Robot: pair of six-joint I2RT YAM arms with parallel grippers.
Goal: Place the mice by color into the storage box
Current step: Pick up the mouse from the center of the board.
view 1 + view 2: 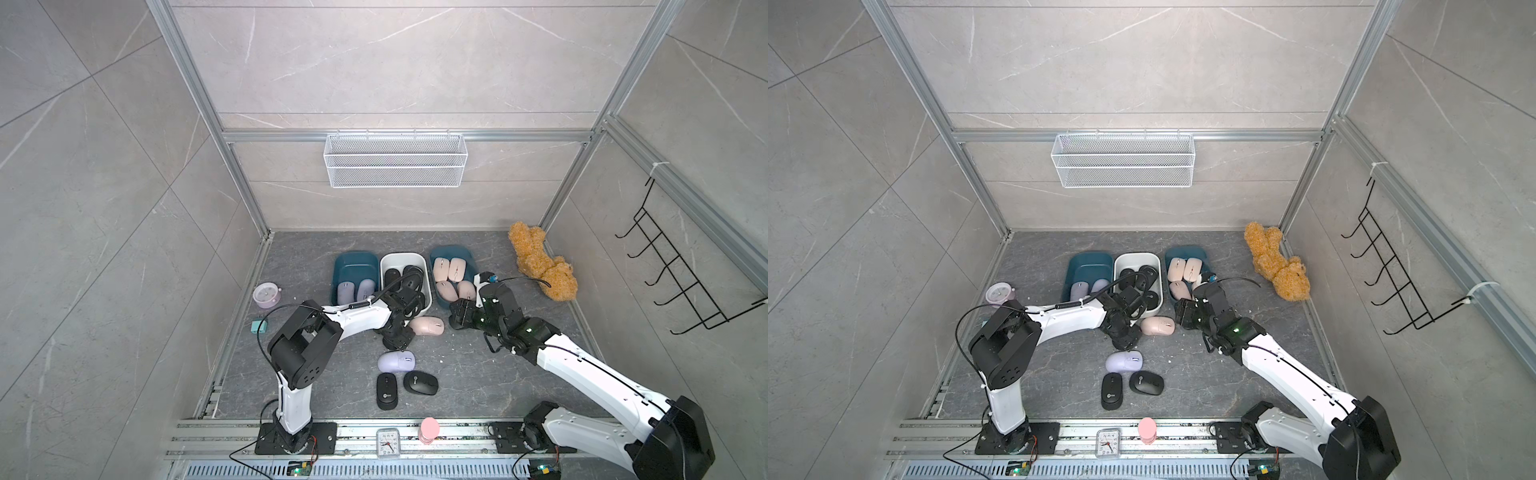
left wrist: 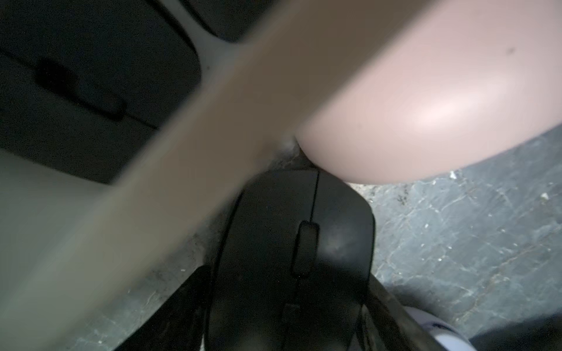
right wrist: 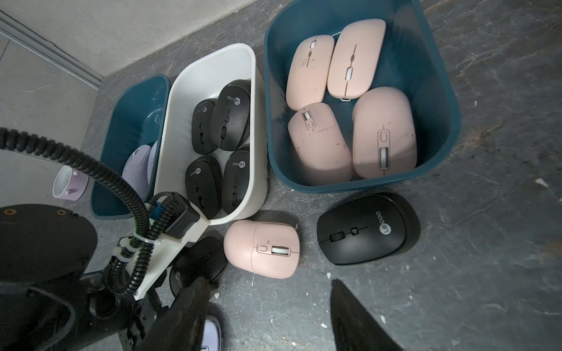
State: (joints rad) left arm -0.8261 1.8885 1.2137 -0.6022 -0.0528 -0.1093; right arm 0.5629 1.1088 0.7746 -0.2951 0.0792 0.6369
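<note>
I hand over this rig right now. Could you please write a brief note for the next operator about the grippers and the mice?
Left gripper: fingers flank a black mouse on the floor by the white bin; grip unclear.
Right gripper: open, empty.
Done: two purple mice in one teal bin, black mice in the white bin, four pink mice in the other teal bin.
Left, on the floor: pink mouse, purple mouse, three more black mice.

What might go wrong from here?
The left end effector straddles a matte black oval mouse that touches the pale pink oval mouse beside the white plastic bin. Lifting might drag the pink one or catch the bin's wall. The open right end effector hovers close to that pink mouse, so the arms may collide.
</note>
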